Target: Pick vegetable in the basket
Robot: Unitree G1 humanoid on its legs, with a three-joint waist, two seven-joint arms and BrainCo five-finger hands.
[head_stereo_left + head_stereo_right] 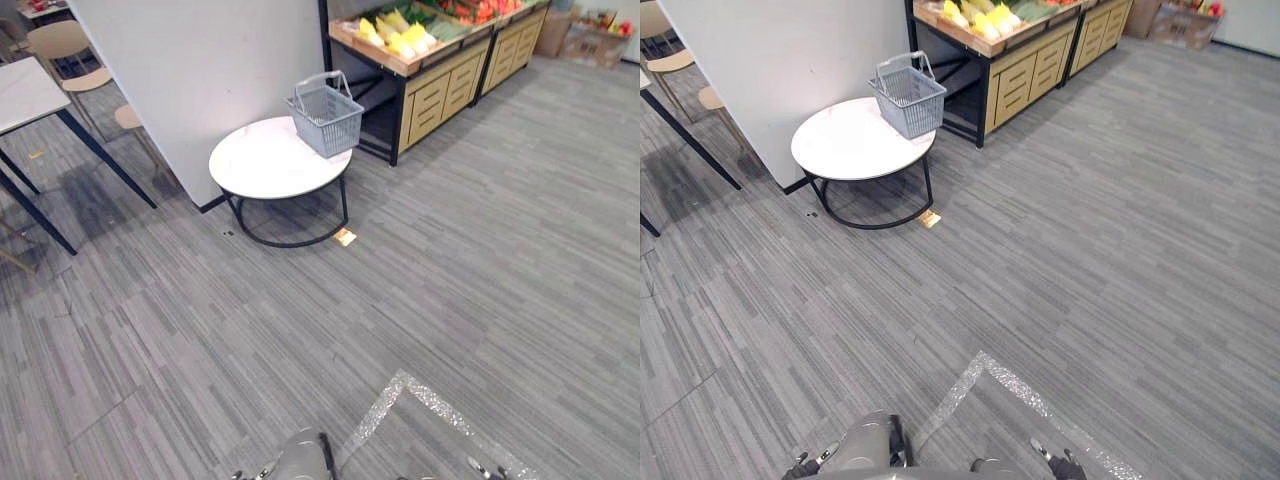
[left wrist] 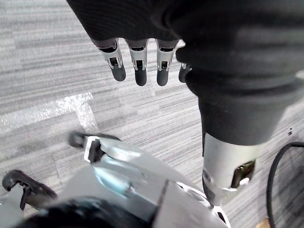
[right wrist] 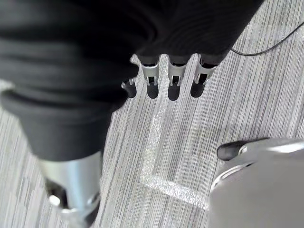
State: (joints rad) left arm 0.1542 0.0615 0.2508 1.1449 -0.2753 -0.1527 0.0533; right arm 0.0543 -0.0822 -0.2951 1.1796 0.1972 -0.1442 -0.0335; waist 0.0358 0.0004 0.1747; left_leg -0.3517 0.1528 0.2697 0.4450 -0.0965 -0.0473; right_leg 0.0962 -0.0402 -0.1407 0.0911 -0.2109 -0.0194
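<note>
Looking down from the head cameras, you see the grey mesh basket in the upper middle of the frame. It stands upright with its handles raised, on the right edge of a round white table with a black wire base. The vegetables, yellow and green pieces, lie on top of a wooden produce stand in the upper right of the frame. The stand is just behind the basket and does not touch it. A white wall panel rises behind the table, and a small tan tag lies on the grey floor beside the table's base. A chair and a dark-legged table occupy the upper left of the frame. A corner of silver tape marks the floor at lower centre.

In its wrist view, the left hand hangs over the floor with fingers straight and released. The right hand hangs likewise in its own wrist view, fingers straight, released and off the floor. Both hands are well apart from the basket and the vegetables.
</note>
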